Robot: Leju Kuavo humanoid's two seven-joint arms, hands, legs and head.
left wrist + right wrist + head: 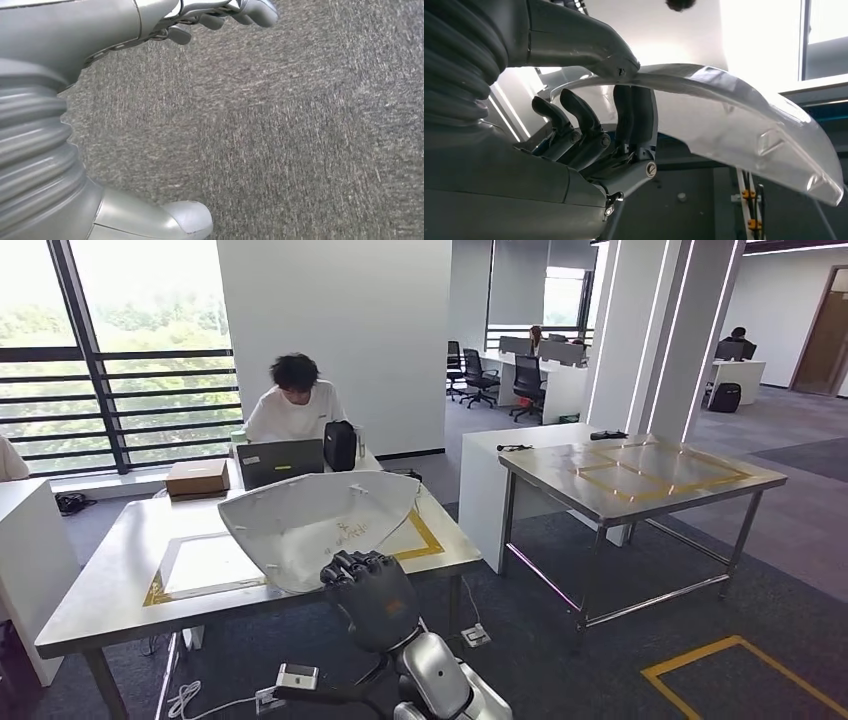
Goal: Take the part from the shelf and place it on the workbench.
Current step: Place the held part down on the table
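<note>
Right hand [372,592] pinching near edge of broad curved translucent plastic part [318,524], thumb above, fingers [634,117] beneath; part held over steel workbench [110,575]. Left hand [227,12] empty, fingers loosely apart.

A steel workbench [120,575] filled the lower left of the head view, carrying a yellow-edged white mat [205,565], a cardboard box [198,478], a laptop [281,462] and a black bag [340,445] at its far end.
</note>
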